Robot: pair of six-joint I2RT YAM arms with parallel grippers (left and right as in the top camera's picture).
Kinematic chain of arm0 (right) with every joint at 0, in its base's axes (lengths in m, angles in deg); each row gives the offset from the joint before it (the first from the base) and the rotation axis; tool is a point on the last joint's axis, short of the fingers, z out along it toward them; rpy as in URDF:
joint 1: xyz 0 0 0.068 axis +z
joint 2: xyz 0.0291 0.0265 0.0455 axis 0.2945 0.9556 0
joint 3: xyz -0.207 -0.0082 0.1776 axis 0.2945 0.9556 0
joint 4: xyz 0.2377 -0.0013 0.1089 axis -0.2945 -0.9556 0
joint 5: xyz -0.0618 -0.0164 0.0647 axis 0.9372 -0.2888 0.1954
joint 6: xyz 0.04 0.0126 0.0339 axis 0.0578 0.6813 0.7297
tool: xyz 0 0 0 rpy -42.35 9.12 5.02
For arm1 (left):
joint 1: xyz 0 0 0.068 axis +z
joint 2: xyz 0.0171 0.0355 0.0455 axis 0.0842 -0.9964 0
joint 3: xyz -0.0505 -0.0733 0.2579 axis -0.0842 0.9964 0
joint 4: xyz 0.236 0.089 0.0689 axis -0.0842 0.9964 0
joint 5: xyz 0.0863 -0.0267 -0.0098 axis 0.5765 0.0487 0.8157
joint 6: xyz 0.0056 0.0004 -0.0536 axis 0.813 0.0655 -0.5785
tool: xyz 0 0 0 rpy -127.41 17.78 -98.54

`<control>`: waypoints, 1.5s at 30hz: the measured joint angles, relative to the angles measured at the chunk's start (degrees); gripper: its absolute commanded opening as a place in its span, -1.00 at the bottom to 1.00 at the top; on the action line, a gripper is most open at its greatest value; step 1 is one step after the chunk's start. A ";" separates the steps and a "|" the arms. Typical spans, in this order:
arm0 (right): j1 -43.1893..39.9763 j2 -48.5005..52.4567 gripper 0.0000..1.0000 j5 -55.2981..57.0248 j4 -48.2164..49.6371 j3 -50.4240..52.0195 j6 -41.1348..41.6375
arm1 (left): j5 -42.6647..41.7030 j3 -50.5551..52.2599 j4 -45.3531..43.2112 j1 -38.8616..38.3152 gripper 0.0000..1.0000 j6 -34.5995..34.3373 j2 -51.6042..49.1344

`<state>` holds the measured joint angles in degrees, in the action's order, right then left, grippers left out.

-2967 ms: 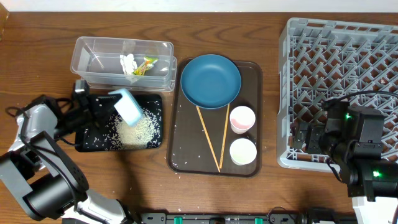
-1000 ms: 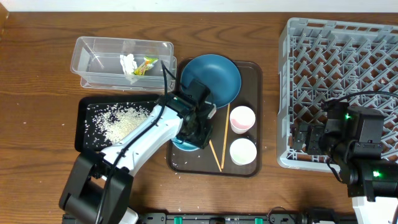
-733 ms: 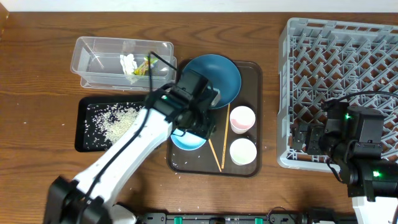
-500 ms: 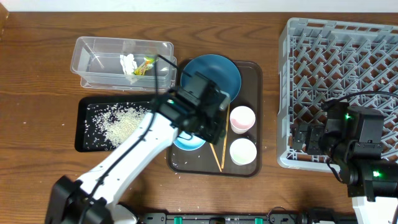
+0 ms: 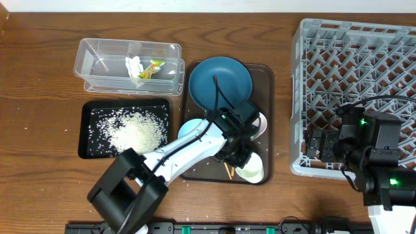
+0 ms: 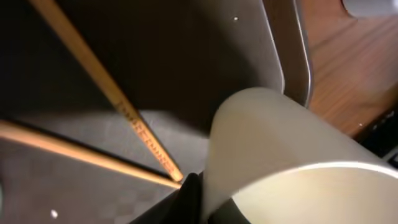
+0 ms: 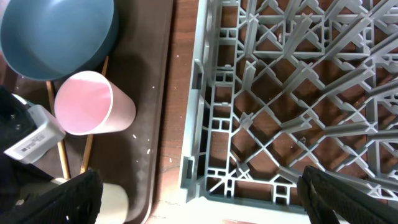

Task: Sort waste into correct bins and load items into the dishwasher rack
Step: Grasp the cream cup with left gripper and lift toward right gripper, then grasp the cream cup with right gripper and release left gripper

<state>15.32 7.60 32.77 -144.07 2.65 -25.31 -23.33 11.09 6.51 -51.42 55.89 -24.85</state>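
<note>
As we looked down at the table (image 5: 39, 175), the left end effector (image 5: 239, 155) was low over the brown tray (image 5: 265, 78), right at the small white cup (image 5: 252, 171). Up close, one dark finger (image 6: 186, 200) touched the cup's side, but we could not tell if it was pinching. Two chopsticks (image 6: 93, 67) lay beside it. The light-blue bowl (image 5: 188, 128) sat on the tray's left side, and the blue plate (image 5: 220, 83) at its top. The right end effector (image 7: 199, 196) was spread wide, holding nothing, by the grey rack (image 5: 357, 78). Rice (image 5: 133, 130) lay in the black tray (image 5: 84, 153).
</note>
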 measured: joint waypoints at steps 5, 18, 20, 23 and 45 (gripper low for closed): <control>0.00 0.00 0.97 0.98 -0.37 0.00 0.00 | -0.13 -0.02 4.07 3.67 -0.88 -0.11 4.44; 0.00 3.93 0.99 -0.79 6.73 -0.04 1.73 | -27.61 -1.68 -13.03 33.97 -0.88 -8.94 18.36; 0.00 5.95 0.98 -12.22 8.74 -0.11 -3.43 | -36.04 -1.68 -18.32 35.74 -0.88 -10.86 16.61; 0.00 8.79 0.98 -28.46 10.10 -0.13 -10.38 | -46.64 -1.68 -21.38 35.52 -0.88 -12.76 13.70; 0.00 12.81 0.42 -60.19 18.47 -0.15 -19.45 | -54.03 -1.68 -22.43 21.20 -0.88 -15.45 7.89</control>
<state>15.32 20.41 -27.42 -125.60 2.50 -44.76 -77.36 9.41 -15.91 -30.22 40.44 -16.96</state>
